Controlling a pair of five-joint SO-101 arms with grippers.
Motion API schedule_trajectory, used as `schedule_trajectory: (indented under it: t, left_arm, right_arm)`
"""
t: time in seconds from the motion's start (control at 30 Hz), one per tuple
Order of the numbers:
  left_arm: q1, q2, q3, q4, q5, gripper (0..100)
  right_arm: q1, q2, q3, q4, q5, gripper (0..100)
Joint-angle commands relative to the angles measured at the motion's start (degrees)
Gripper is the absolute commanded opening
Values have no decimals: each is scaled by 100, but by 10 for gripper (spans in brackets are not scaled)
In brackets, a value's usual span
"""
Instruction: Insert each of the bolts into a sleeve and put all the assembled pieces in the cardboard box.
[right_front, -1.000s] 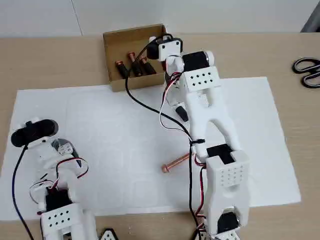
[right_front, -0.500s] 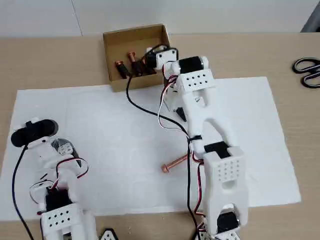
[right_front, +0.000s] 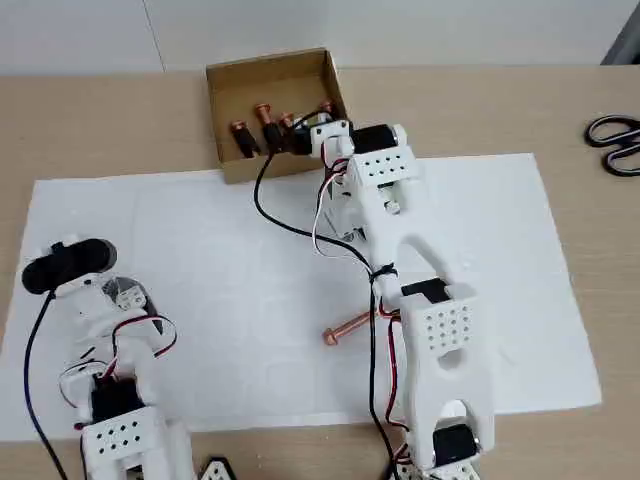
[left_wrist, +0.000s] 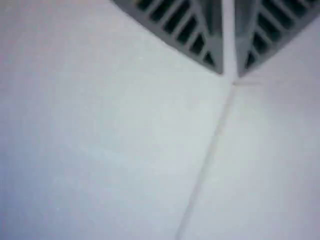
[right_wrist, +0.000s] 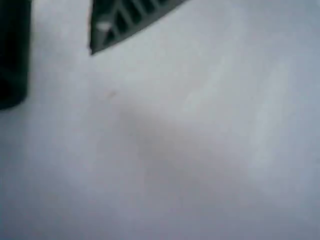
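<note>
The cardboard box (right_front: 225, 75) stands at the back of the table and holds several copper bolts in black sleeves (right_front: 268, 127). One bare copper bolt (right_front: 350, 327) lies on the white paper beside my right arm (right_front: 385, 165). That arm stretches toward the box's near right corner, and my right gripper (right_front: 345, 232) hangs under it over the paper. In the right wrist view a single grey finger (right_wrist: 125, 20) shows, nothing pressed against it, and a black cylinder (right_wrist: 12, 50) lies to one side. My left gripper (left_wrist: 227, 75) rests shut on the paper at the near left (right_front: 122, 293).
White paper (right_front: 200, 260) covers the middle of the wooden table. Black scissors (right_front: 615, 145) lie at the far right edge. Cables (right_front: 290, 215) trail from the right arm across the paper near the box.
My right arm has drawn back from over the box toward its base, uncovering one more assembled piece at the box's right wall. The left arm has kept still.
</note>
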Motion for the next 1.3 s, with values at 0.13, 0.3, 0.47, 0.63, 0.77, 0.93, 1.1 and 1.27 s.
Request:
schedule_trajectory:
  t: [0.13,0.3,0.47,0.63,0.77,0.93,1.1,1.27]
  left_arm:
    - [-9,-70,-40,-123,35,7]
    - [-9,-70,-40,-123,35,7]
    - [-9,-70,-40,-123,35,7]
    - [-9,-70,-40,-123,35,7]
    - [-9,-70,-40,-123,35,7]
    - [97,-70,-40,-123,35,7]
    - [440,-70,-31,-123,18,7]
    - [440,-70,-31,-123,18,7]
  right_arm:
    - [31,233,-18,-180,44,191]
    - [31,242,-18,-382,9,10]
    - [31,259,-18,-426,26,17]
    - [40,233,-26,-409,35,17]
    - [57,57,-290,-92,26,17]
    - [66,-593,-633,374,44,4]
    - [154,-1464,-519,488,44,4]
    - [382,-2484,281,488,44,4]
